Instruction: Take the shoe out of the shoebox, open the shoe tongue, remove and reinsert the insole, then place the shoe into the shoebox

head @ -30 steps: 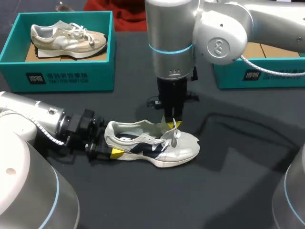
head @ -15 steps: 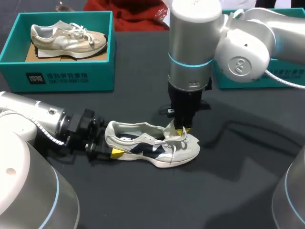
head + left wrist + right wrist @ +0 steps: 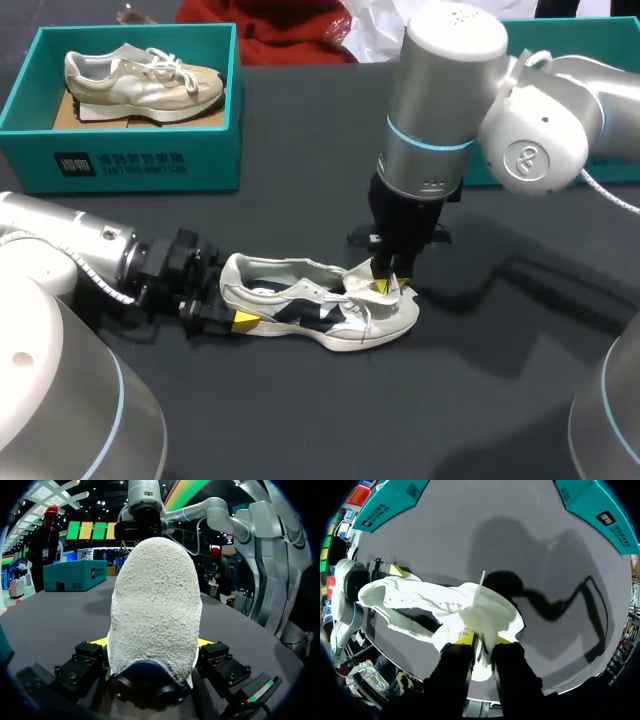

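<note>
A white and navy shoe [image 3: 320, 305] lies on its sole on the dark table, toe pointing right. My left gripper [image 3: 228, 298] comes in low from the left and is shut on the heel. In the left wrist view the fuzzy heel [image 3: 155, 610] fills the gap between the fingers. My right gripper [image 3: 388, 285] points straight down over the front of the shoe. It is pinched on the tongue [image 3: 480, 612], which is folded forward toward the toe. In the right wrist view the gripper [image 3: 482, 639] stands above the shoe [image 3: 420, 600], whose opening shows wide.
A teal shoebox [image 3: 120, 160] with a beige shoe [image 3: 140, 80] in it stands at the back left. Another teal box [image 3: 570, 30] is at the back right, partly behind my right arm. Red cloth [image 3: 270, 25] lies at the far edge.
My right arm has moved rightward and lower, drawing the tongue forward over the toe. The left arm and the shoe's heel have stayed in place.
</note>
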`<state>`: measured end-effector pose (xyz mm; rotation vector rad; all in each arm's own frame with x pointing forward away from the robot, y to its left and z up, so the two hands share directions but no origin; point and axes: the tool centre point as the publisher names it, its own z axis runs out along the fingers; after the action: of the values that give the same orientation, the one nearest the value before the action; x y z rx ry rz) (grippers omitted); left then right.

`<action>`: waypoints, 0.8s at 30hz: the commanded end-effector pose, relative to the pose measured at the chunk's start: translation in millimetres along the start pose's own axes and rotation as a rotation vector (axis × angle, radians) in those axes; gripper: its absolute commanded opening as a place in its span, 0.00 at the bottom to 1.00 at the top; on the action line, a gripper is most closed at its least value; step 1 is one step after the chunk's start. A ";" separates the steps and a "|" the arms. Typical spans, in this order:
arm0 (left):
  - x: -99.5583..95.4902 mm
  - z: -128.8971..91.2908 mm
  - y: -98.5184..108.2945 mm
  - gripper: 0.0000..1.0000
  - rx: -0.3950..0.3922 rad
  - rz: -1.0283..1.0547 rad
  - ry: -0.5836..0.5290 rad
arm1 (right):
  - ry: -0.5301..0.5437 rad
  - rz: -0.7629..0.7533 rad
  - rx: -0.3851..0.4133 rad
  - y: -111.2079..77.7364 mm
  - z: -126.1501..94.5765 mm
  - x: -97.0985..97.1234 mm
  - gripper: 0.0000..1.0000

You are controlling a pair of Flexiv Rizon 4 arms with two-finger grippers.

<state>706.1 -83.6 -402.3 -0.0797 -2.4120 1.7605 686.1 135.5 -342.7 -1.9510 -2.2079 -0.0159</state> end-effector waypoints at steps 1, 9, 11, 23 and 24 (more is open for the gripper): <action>0.4 0.6 3.1 0.00 0.000 -0.001 0.000 | -0.005 0.006 -0.001 -1.7 3.3 0.9 0.49; 0.4 0.6 3.1 0.00 0.000 -0.001 0.000 | -0.044 0.018 -0.022 -4.8 2.0 4.6 0.83; 0.4 0.6 3.1 0.00 0.000 -0.001 0.000 | -0.066 0.035 -0.009 -5.1 0.5 6.0 0.86; 0.4 0.6 3.1 0.00 0.000 -0.001 0.000 | -0.216 0.075 0.004 -12.3 -38.6 9.5 0.84; 0.4 0.6 3.1 0.00 0.000 -0.001 0.000 | -0.228 0.076 0.004 -12.4 -41.4 9.4 0.84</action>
<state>706.1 -83.1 -402.6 -0.0799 -2.4119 1.7603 677.6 133.2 -308.2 -2.1038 -2.2305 0.1674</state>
